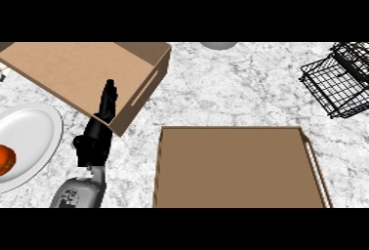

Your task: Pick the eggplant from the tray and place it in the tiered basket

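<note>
One hand was all we had in view, the left hand (96, 132) at centre left with fingers straight and holding nothing, lying over the corner of the cardboard box (79, 68) at upper left. We judged a careless lift could snag that corner and shove the box. No eggplant showed anywhere; we couldn't say where it sat. The tray (238, 168) at lower centre showed only bare floor, the box likewise. The tiered basket (338, 80) waited at upper right, nothing visible inside. On the white plate (29, 141) at the left edge lay something orange (6, 160). With the eggplant unseen, we feared a blind reach.
</note>
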You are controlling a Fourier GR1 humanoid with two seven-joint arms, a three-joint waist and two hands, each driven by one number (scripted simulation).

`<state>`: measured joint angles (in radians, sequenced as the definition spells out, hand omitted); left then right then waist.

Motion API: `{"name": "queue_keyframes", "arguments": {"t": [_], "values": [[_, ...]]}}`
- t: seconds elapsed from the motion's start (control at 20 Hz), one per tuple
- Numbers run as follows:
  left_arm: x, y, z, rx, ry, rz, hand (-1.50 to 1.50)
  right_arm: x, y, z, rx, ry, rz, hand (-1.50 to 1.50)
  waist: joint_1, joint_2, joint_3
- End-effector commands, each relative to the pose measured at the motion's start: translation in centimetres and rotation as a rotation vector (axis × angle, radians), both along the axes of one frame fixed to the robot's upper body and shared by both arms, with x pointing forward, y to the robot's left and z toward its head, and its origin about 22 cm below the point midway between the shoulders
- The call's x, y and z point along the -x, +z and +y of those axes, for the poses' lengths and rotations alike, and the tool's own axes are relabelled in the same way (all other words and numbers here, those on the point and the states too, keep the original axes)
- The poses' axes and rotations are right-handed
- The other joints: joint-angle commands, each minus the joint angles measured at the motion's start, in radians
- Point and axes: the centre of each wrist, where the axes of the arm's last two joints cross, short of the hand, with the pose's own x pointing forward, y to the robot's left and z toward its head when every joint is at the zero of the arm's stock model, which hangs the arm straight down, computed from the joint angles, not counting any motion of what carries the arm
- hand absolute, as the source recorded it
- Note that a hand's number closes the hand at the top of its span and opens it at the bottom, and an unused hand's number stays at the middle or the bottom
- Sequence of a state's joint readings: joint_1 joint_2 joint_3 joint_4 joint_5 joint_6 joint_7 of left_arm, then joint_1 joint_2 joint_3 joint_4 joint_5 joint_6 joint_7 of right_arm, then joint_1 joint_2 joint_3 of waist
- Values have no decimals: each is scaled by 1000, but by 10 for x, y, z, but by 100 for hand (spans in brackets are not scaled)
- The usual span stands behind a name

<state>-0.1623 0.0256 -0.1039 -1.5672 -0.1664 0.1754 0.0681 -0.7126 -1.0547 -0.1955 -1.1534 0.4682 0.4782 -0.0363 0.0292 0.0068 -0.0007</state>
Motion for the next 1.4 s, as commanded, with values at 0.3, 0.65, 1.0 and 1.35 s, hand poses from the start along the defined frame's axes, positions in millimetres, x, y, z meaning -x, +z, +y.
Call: {"name": "queue_keyframes", "arguments": {"t": [0.3,0.65,1.0,1.35], "values": [[-4,-2,14,4,14,3,0,-39,-43,-21,90,-13,14,150,-6,0,1],[-7,-5,-4,10,-17,-4,0,-63,-47,-27,-236,-90,89,-150,16,8,1],[8,-3,-8,2,9,1,0,-45,-57,-64,-523,-77,-40,-150,1,2,3],[-6,-5,-5,-8,-19,-6,0,-6,-43,-108,-668,-300,-143,-150,1,11,3]]}}
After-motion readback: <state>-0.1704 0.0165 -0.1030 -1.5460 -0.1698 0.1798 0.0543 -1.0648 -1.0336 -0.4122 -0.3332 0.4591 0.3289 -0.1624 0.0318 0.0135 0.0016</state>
